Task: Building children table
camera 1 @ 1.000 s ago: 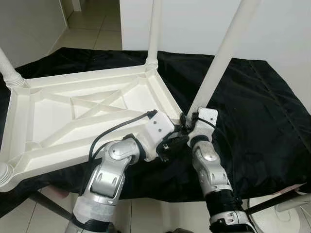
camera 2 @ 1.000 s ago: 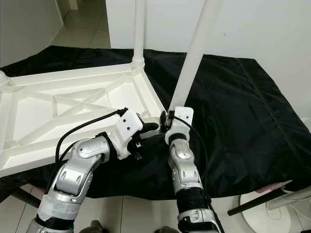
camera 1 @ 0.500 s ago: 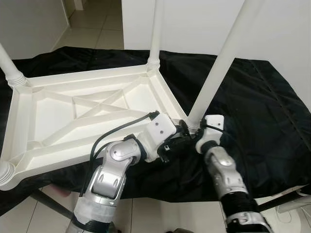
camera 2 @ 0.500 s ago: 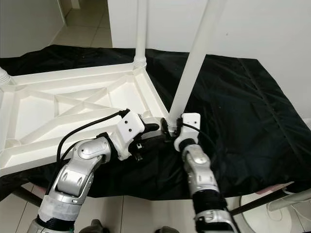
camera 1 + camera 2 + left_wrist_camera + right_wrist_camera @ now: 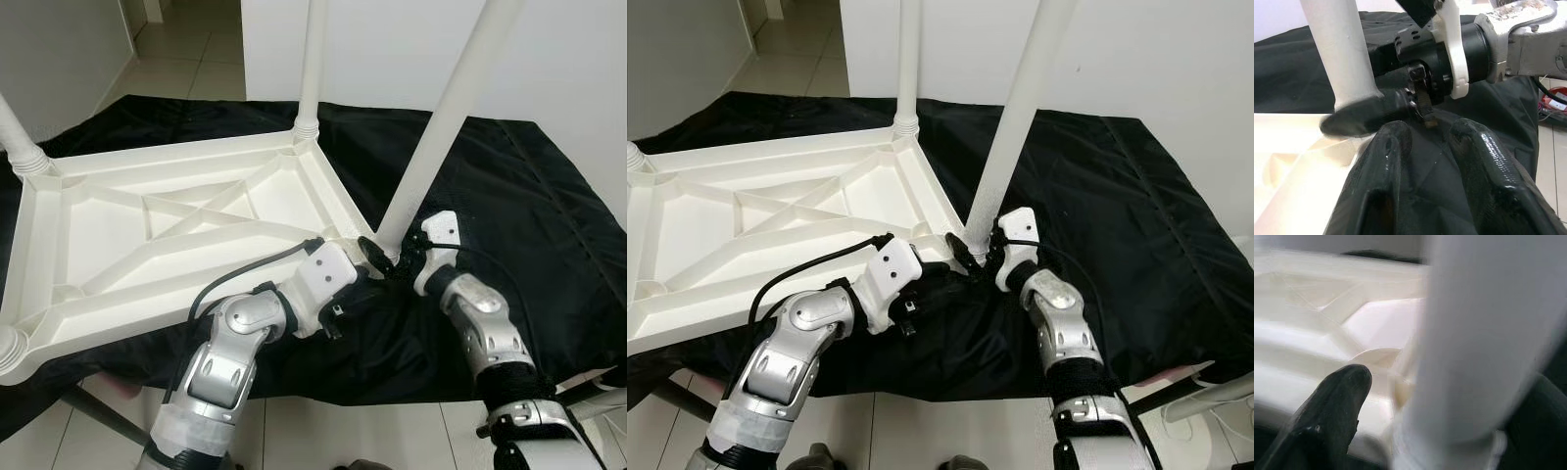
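At the upturned table's (image 5: 176,245) near corner, right gripper (image 5: 384,259) jaws around leg (image 5: 431,147); left gripper (image 5: 1425,161) jaws parted, empty.

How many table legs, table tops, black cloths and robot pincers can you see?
Table legs: 4 (the last just peeks in at the edge)
Table top: 1
Black cloth: 1
Pincers: 2, left pincer and right pincer
Total: 8
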`<state>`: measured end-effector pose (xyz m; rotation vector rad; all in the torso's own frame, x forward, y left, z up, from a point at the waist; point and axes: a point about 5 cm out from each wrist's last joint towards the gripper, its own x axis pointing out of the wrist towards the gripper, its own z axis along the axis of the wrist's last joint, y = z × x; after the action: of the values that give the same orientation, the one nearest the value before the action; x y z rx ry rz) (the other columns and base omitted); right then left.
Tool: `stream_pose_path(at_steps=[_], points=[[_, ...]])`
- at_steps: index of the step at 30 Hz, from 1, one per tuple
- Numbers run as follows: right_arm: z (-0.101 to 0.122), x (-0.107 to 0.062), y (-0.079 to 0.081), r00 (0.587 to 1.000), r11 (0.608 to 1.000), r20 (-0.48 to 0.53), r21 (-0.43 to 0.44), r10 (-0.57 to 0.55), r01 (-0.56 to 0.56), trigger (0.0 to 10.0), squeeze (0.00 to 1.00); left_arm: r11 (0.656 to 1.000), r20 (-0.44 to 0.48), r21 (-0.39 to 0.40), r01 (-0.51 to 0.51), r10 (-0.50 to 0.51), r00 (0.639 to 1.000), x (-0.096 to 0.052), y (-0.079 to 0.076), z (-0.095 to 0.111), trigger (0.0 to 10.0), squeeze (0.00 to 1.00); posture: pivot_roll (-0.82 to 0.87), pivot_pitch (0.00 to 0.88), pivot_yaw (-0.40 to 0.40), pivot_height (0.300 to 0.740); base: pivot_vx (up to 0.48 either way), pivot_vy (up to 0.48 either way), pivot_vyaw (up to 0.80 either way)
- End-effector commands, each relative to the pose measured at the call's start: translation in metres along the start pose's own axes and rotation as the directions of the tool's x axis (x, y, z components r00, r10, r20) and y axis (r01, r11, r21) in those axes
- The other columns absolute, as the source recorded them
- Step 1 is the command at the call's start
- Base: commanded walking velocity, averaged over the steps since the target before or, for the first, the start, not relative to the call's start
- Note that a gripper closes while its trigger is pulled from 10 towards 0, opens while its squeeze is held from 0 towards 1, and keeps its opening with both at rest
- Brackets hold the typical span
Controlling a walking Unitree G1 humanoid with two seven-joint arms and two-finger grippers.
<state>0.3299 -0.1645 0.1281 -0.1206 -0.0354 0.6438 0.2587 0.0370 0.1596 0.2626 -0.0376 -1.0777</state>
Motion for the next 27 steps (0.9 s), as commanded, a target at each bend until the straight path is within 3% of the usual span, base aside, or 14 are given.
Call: stream_pose_path(at_steps=[1, 14, 15, 16, 17, 18, 27], points=[[0.002, 0.002, -0.002, 0.999, 0.998, -0.006, -0.021, 0.053, -0.053, 10.0, 0.00, 0.991, -0.007, 0.010, -0.132, 0.132, 0.991, 0.001, 0.006, -0.001, 10.0, 0.00, -0.01, 0.000, -0.045, 0.740, 0.000, 0.000, 0.00], [0.000, 0.017, -0.011, 0.989, 0.989, -0.106, -0.094, 0.102, -0.112, 9.8, 0.00, 0.988, -0.002, 0.024, -0.152, 0.152, 0.988, 0.003, 0.009, 0.000, 10.0, 0.00, -0.01, 0.000, -0.039, 0.740, 0.000, 0.000, 0.00], [-0.002, 0.018, -0.011, 0.988, 0.990, -0.117, -0.090, 0.097, -0.108, 4.1, 0.00, 0.988, 0.000, 0.026, -0.155, 0.155, 0.988, 0.003, 0.010, 0.001, 10.0, 0.00, 0.00, 0.000, -0.039, 0.740, 0.000, 0.000, 0.00], [-0.004, 0.019, -0.012, 0.988, 0.991, -0.124, -0.083, 0.097, -0.107, 1.9, 0.00, 0.987, 0.002, 0.027, -0.158, 0.158, 0.987, 0.003, 0.011, 0.002, 10.0, 0.00, 0.00, 0.000, -0.039, 0.740, 0.000, 0.000, 0.00], [-0.004, 0.019, -0.012, 0.988, 0.991, -0.124, -0.083, 0.097, -0.107, 1.9, 0.00, 0.987, 0.002, 0.027, -0.158, 0.158, 0.987, 0.003, 0.011, 0.002, 10.0, 0.00, 0.00, 0.000, -0.039, 0.740, 0.000, 0.000, 0.00], [-0.005, 0.019, -0.011, 0.987, 0.991, -0.130, -0.078, 0.096, -0.107, 0.1, 0.00, 0.987, 0.003, 0.028, -0.160, 0.160, 0.987, 0.003, 0.012, 0.003, 10.0, 0.00, 0.00, 0.000, -0.039, 0.740, 0.000, 0.000, 0.00], [-0.012, 0.019, -0.013, 0.987, 0.997, -0.139, -0.025, 0.076, -0.080, 0.0, 0.00, 0.986, 0.004, 0.033, -0.164, 0.164, 0.986, 0.002, 0.013, 0.003, 10.0, 0.00, 0.00, 0.000, -0.036, 0.740, 0.000, 0.000, 0.00]])
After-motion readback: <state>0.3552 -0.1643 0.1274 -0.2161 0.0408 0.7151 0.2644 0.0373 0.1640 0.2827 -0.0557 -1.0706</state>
